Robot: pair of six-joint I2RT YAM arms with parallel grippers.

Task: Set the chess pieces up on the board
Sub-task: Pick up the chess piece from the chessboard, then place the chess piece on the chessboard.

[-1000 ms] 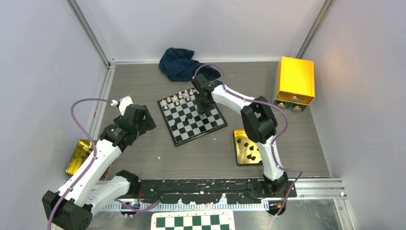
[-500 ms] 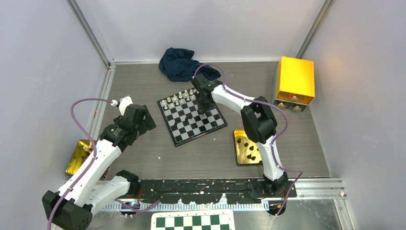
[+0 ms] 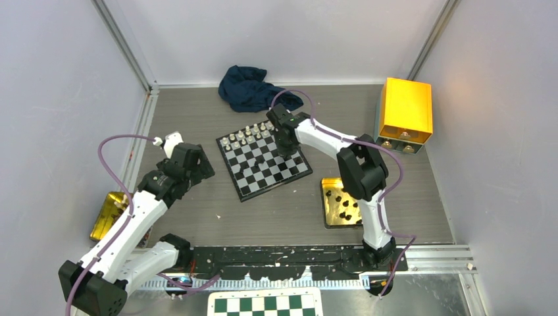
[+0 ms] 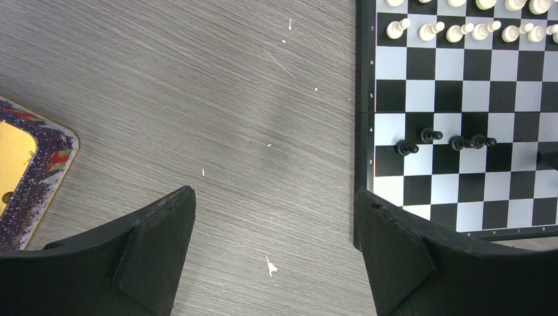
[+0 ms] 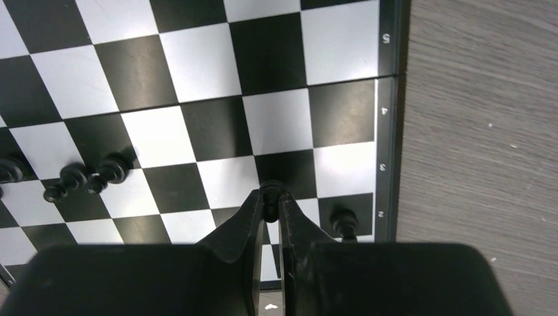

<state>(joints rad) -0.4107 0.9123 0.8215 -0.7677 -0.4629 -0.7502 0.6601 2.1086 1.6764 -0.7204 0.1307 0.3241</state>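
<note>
The small black-and-silver board (image 3: 264, 162) lies mid-table. Silvery white chess pieces (image 3: 247, 135) line its far edge, also visible in the left wrist view (image 4: 460, 29). Several black pieces (image 4: 447, 139) stand mid-board. My right gripper (image 5: 270, 197) is shut on a tiny black piece (image 5: 270, 202) over the board's right side; another black piece (image 5: 344, 222) stands just right of it, and several more (image 5: 85, 176) sit at left. My left gripper (image 4: 275, 217) hangs open over bare table left of the board, holding nothing.
A gold tray (image 3: 341, 203) with black pieces lies right of the board. A second gold tray (image 3: 108, 214) sits at left. A yellow box (image 3: 405, 112) stands back right, a dark blue cloth (image 3: 249, 87) at the back. A green-and-white checkered board (image 3: 264, 304) lies at the near edge.
The right gripper has closed on a black piece and its arm has shifted slightly right over the board. The left arm has not moved.
</note>
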